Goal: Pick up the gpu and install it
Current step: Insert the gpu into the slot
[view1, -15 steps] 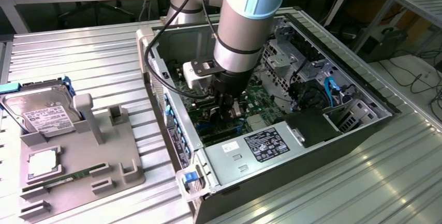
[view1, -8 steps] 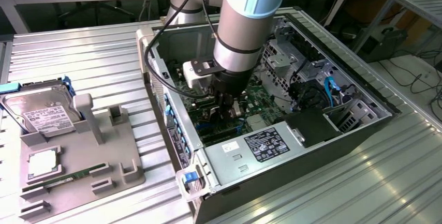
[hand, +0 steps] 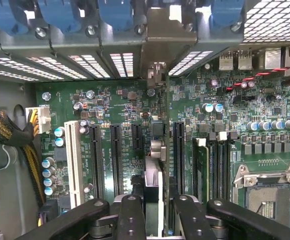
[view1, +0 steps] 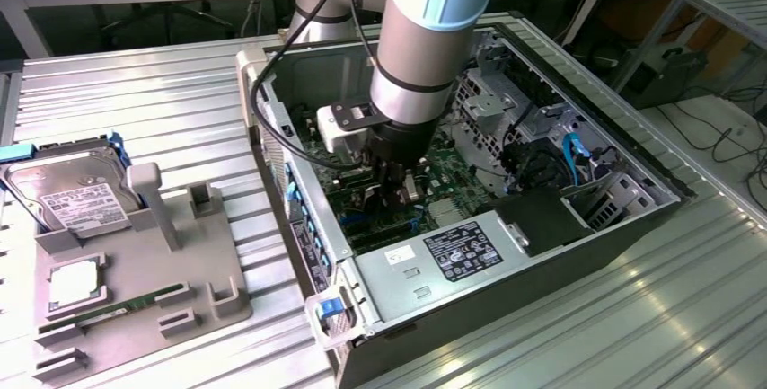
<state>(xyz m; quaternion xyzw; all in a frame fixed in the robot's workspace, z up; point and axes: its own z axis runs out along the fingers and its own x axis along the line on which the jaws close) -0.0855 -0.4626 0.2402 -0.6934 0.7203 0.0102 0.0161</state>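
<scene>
Grey ribbed metal forms the bench [view1: 144, 92] under the open computer case [view1: 623, 227], where the arm reaches down and the gripper [view1: 400, 193] sits just above the motherboard [view1: 462, 178]. In the wrist view, the gripper [hand: 154, 210] pinches what seems the gpu [hand: 154, 187], edge-on above the motherboard [hand: 125, 110] slots.

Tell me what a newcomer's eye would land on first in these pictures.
First, the robot arm plunging into the open computer case lying on the metal table, its gripper low over the green motherboard. In the wrist view, the gpu stands edge-on between the black fingers, lined up with the expansion slots. At the exterior view's left, a grey holder keeps a hard drive.
</scene>
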